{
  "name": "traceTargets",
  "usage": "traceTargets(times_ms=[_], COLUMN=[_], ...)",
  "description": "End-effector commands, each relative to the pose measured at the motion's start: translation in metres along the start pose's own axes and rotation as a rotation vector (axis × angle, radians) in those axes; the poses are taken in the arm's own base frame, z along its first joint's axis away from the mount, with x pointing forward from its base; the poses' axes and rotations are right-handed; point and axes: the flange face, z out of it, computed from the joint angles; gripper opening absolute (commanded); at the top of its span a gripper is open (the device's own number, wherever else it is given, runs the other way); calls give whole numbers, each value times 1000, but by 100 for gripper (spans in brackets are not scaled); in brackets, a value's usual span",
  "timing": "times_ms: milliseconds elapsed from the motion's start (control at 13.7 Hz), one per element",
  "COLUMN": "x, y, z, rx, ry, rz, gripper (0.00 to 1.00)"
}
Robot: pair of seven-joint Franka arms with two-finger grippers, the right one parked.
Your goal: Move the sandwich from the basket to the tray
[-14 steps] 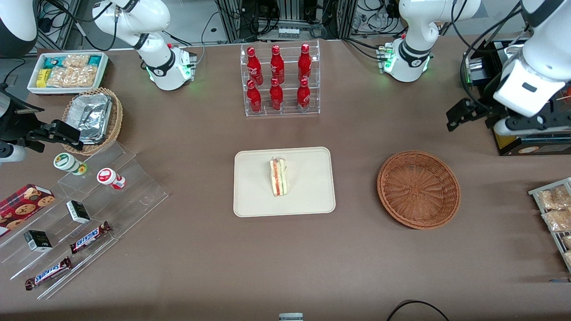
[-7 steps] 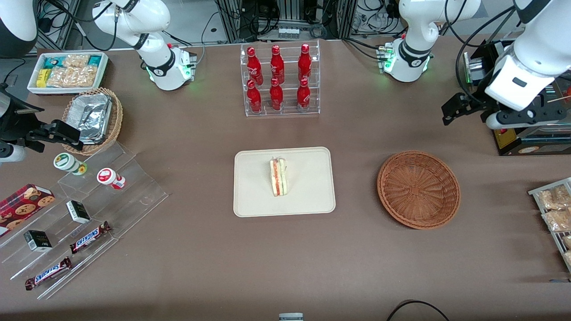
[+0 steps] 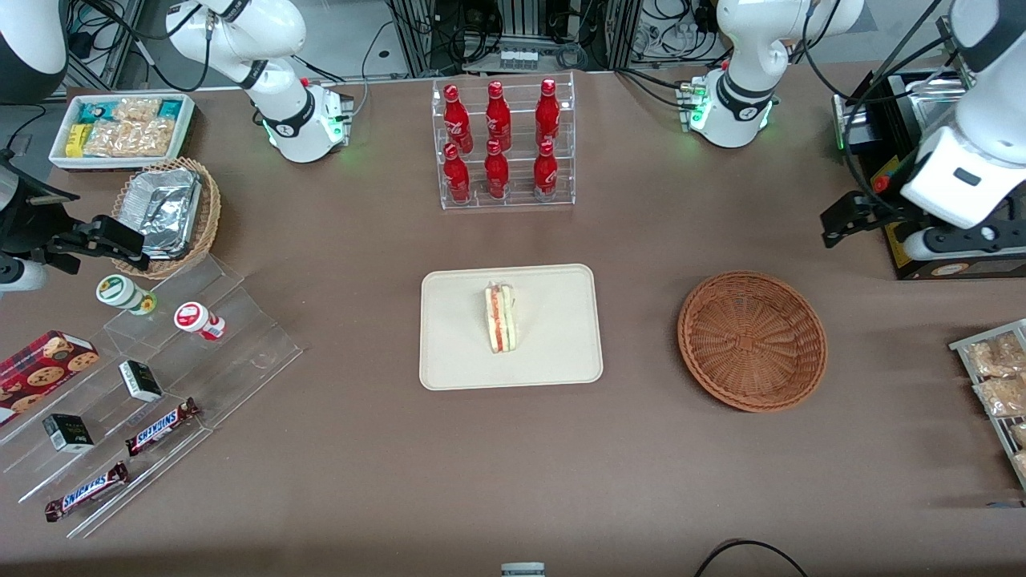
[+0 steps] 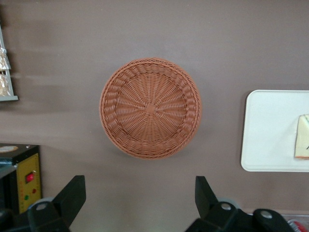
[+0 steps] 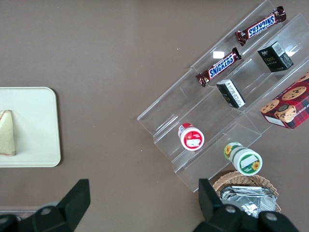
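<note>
- The pincer [image 4: 137,200] hangs released and empty, raised above the tabletop [image 3: 361,481] toward the working arm's end, farther from the front camera than the basket [image 3: 752,340].
- Risk: little; the sandwich [image 3: 501,318] already rests on the tray [image 3: 553,361], so only a careless sweep could catch the basket.
- The arm is lifted, wrist pointing down.

my gripper [image 4: 137,200] fingers spread apart with their bases cut by the frame edge, tray [image 4: 270,130] running off the wrist view's edge, sandwich [image 4: 303,143] only partly showing there, snack rack [image 3: 994,385] cut off in the front view
</note>
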Motion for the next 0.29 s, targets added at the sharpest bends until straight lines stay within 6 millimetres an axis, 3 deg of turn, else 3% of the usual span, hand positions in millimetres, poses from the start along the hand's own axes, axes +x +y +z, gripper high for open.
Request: traceTargets(times_ms=[0,220], x=[-1,-6], y=[-13,-22], z=[-10,-12], rx=[9,10], ry=[-5,-26], rz=[25,51], gripper=[100,100])
